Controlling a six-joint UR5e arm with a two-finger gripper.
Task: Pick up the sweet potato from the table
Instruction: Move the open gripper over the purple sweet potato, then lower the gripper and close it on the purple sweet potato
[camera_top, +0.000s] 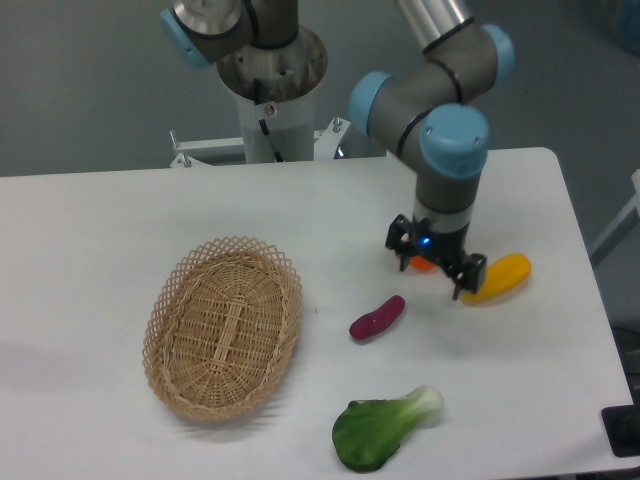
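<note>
The sweet potato (377, 317) is a small reddish-purple tuber lying at a slant on the white table (120, 220), right of centre. My gripper (432, 275) hangs open above the table, up and to the right of the tuber and apart from it. Nothing sits between its two dark fingers. The wrist hides most of a round orange fruit (421, 265) behind it.
A yellow-orange oblong vegetable (499, 277) lies just right of the gripper. A woven oval basket (222, 326) stands at the left of the table. A green leafy vegetable (383, 427) lies near the front edge. The robot base (268, 90) rises at the back.
</note>
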